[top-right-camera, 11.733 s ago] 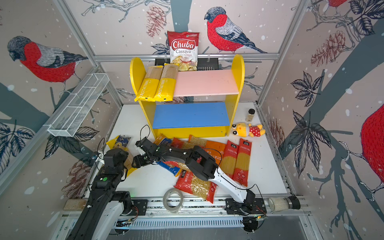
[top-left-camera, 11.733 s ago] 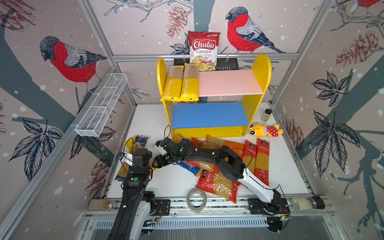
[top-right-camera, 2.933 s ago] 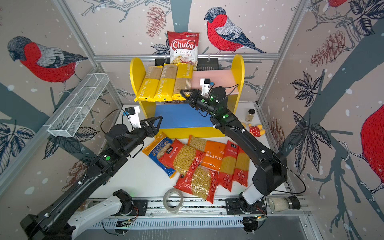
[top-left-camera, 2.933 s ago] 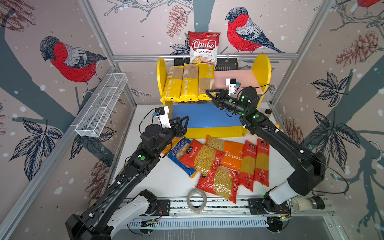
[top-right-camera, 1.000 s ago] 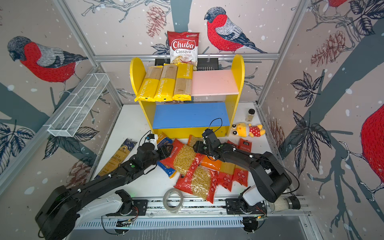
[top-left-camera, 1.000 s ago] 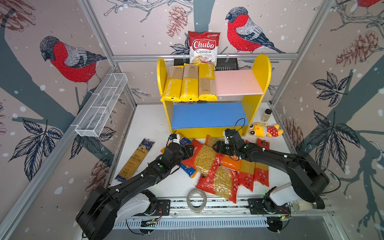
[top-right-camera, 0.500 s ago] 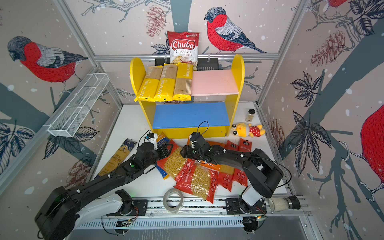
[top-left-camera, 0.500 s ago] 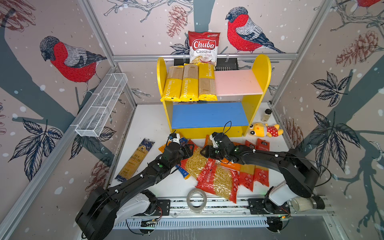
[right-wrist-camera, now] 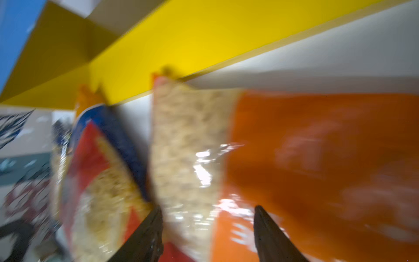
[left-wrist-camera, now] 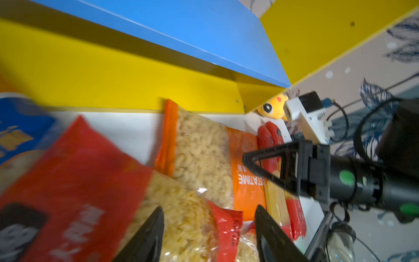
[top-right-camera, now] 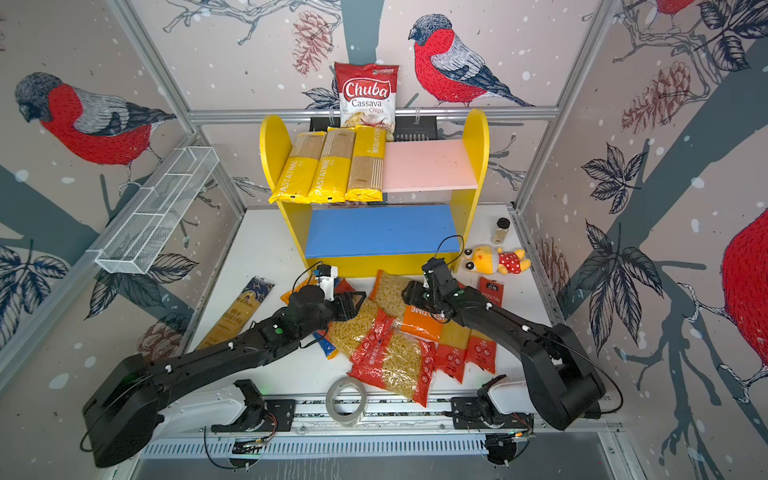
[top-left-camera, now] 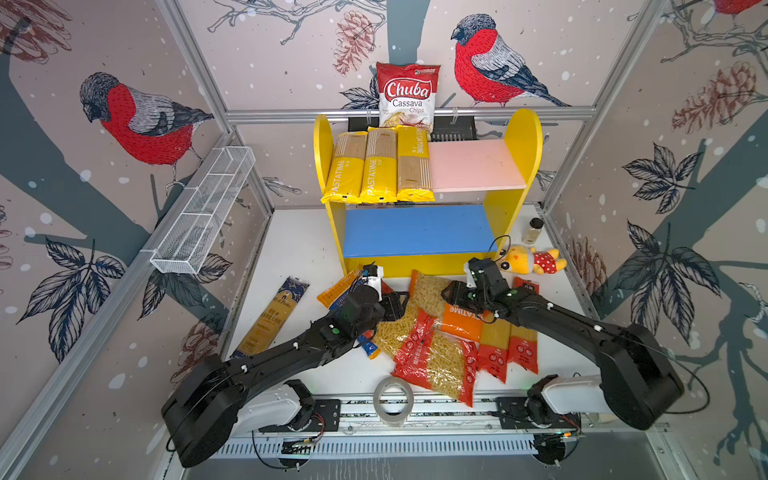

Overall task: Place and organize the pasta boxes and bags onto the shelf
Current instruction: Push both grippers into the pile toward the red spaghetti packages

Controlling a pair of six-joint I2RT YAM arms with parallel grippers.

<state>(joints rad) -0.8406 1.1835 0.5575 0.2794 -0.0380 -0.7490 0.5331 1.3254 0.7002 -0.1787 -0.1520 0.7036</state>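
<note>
A white table (top-left-camera: pixel 299 249) sits inside a booth of metal bars, its walls (top-left-camera: pixel 137 120) papered with red-breasted birds, leaves and pine cones. The shelf (top-left-camera: pixel 525 137) stands at the back middle of the table, with a pink board (top-left-camera: pixel 478 166) above and a bare blue board (top-left-camera: pixel 415 230) below.

A wire basket (top-left-camera: pixel 203 216) hangs on the wall to the left. A chips bag (top-left-camera: pixel 408 95) stands behind the shelf. A small jar (top-left-camera: pixel 533 230) and a plush toy (top-left-camera: pixel 532 262) lie just right of the shelf, and a tape roll (top-left-camera: pixel 392 401) sits at the front edge.

Both arms reach low over the heap of bags in front of the shelf and hide part of it. The left claw (left-wrist-camera: pixel 209 207) hangs with its jaws apart over a red bag. The right claw (right-wrist-camera: pixel 208 206) hangs with its jaws apart over the orange bag (top-left-camera: pixel 461 320). Neither holds anything.

Ten pasta packs show in all:
- Three long yellow packs (top-left-camera: pixel 376 170) lie side by side on the left half of the pink board.
- One navy-gold pack (top-left-camera: pixel 272 318) lies alone on the table at the left, apart from the heap.
- The heap holds one orange bag, two red bags (top-left-camera: pixel 440 365), one blue-orange bag (top-left-camera: pixel 340 291) partly under the left arm, and two red spaghetti packs (top-left-camera: pixel 509 349) side by side at its right.
</note>
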